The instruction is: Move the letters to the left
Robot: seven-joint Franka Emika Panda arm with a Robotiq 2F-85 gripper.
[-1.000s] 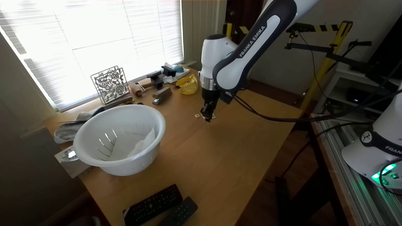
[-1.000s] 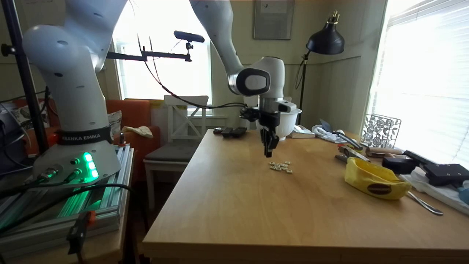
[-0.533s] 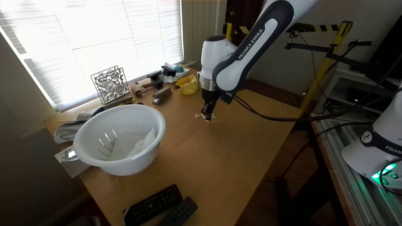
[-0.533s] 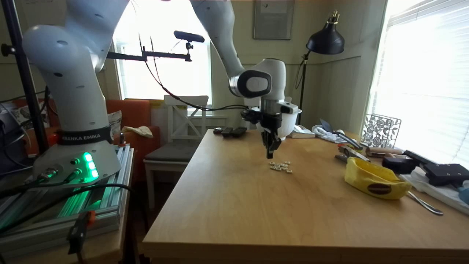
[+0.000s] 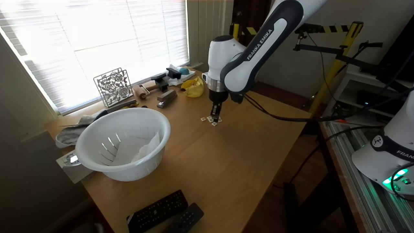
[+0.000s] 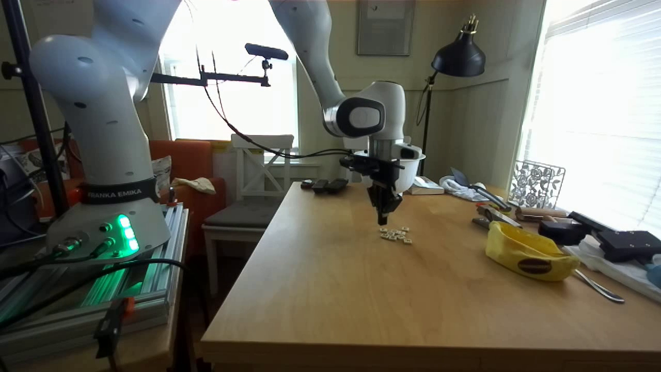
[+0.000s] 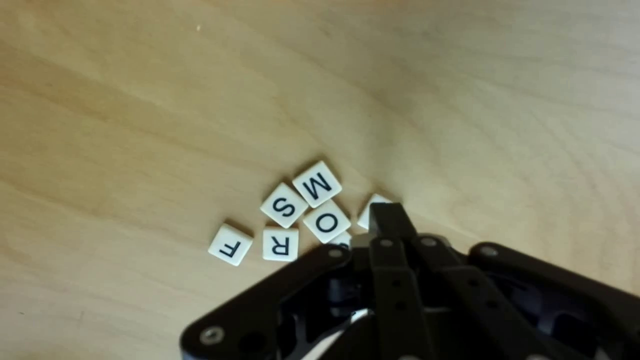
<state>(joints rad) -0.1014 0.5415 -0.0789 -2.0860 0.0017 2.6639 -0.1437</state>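
Observation:
The letters are small white square tiles in a loose cluster on the wooden table. They show in an exterior view [image 5: 210, 119] and in an exterior view [image 6: 395, 235]. In the wrist view M, S, O [image 7: 326, 222], R and F lie face up; another tile beside O is partly hidden by the gripper, and one more is partly behind the fingertip. My gripper [image 7: 392, 215] is shut with nothing visible between its fingers. It also shows in both exterior views [image 5: 215, 119] [image 6: 382, 221], pointing down, above the table by the cluster's edge.
A white bowl [image 5: 129, 173] with paper inside stands on the table [image 5: 223, 161]. Black remotes [image 5: 158, 210] lie near one end. A yellow banana-shaped pouch [image 6: 526, 253], a stapler [image 5: 166, 98] and a metal rack [image 5: 113, 86] stand along the window side.
The gripper has turned about its vertical axis and shifted slightly, a little lower in an exterior view. More tiles show beside it. The letters have not visibly moved.

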